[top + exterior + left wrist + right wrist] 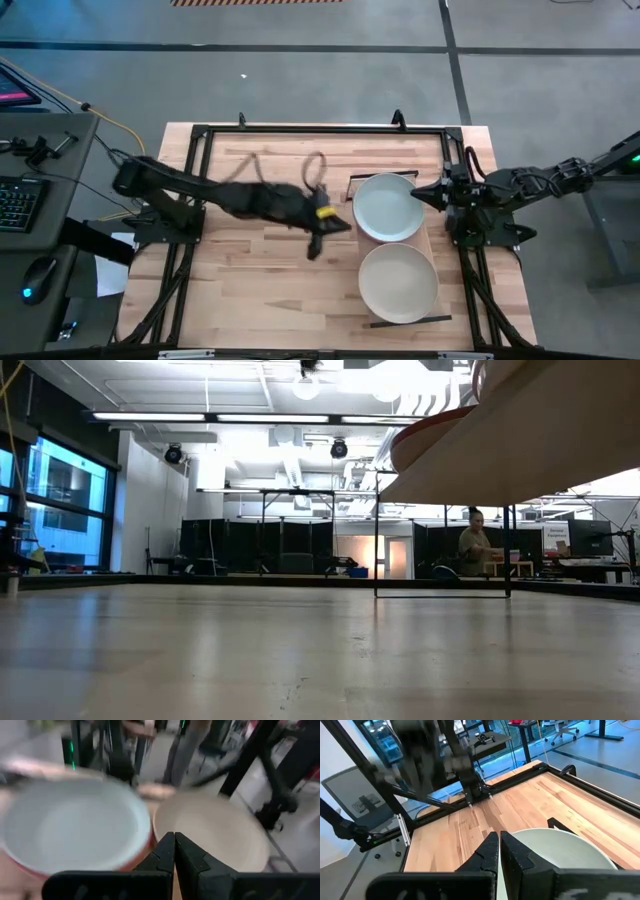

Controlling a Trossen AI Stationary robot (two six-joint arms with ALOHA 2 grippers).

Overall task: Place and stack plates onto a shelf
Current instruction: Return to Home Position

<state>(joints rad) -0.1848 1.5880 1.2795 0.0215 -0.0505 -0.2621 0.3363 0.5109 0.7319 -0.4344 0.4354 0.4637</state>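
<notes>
Left gripper (174, 836) clenched, empty, mid-frame in high view, just left of shelf (429, 241). Grey plate (388, 207) on shelf's upper end, cream plate (398, 283) on lower end. Right gripper (499, 836) clenched, parked right. Placing looks done, homing now. Next: left gripper heads frame-left without clipping grey plate.

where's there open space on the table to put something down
Widest bare patch: tabletop between the left arm, the shelf and the lower edge in the high view. Narrower strip on the arm's other side. Crowded: the shelf, filled by blue-grey plate and cream plate, left tool and right tool beside it.
</notes>
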